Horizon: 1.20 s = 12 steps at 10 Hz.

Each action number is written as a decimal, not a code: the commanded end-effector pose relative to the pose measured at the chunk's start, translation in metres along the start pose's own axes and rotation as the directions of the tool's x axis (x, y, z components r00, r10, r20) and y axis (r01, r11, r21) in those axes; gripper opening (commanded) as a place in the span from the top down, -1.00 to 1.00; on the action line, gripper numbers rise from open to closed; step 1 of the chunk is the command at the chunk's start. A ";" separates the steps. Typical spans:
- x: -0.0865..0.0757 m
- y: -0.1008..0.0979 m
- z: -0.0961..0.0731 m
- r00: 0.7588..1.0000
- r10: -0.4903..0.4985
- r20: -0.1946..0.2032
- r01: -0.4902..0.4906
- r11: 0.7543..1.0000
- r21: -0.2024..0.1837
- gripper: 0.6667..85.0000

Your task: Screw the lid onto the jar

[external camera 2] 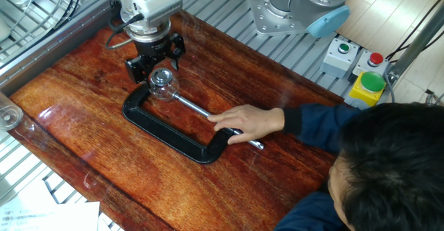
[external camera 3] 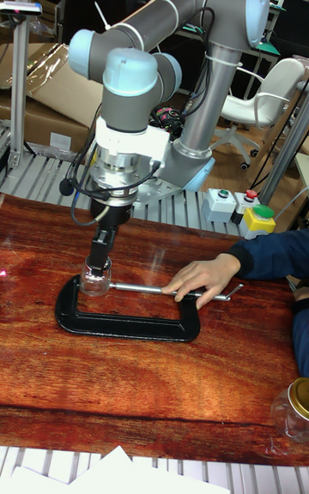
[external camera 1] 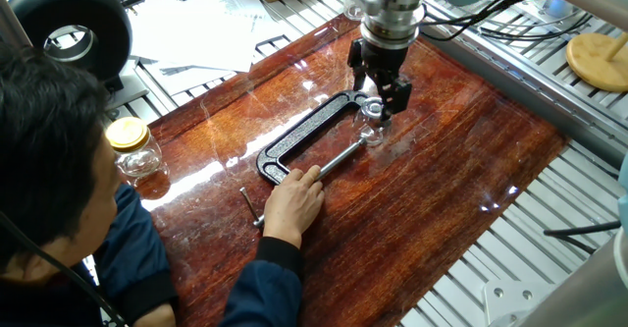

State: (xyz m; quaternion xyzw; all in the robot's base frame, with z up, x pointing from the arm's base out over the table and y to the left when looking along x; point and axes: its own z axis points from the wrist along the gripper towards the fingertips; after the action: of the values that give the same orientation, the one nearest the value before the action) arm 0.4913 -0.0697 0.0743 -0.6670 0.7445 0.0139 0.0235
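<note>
Yellow-lidded jar [external camera 1: 132,148] stands at the bench [external camera 1: 432,199] edge, well apart from the hand, far to its left in one fixed view.

Person's hand [external camera 1: 292,195] presses on the screw end of the black C-clamp [external camera 1: 306,136], left of and nearer than the robot hand in that view.

Hand [external camera 1: 385,93] points straight down, directly over the jar [external camera 1: 373,117]. Fingers [external camera 2: 139,69] spread to either side of the jar top in the other fixed view. A gap shows at each side; cannot tell whether the pads touch anything.

Jar sits upright below the hand, pinched in the C-clamp between frame end and screw rod. Lid [external camera 2: 161,76] glints on the jar mouth, between the fingers.

Tall fixed view: hand [external camera 3: 100,260] overlaps the jar [external camera 3: 95,279] top; contact not resolvable.
</note>
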 end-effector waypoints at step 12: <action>0.005 0.000 0.013 0.999 -0.043 0.002 0.043 0.999 0.022 -0.53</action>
State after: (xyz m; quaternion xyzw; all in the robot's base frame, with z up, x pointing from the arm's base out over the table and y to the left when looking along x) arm 0.4898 -0.0765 0.0605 -0.6897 0.7236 0.0038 0.0260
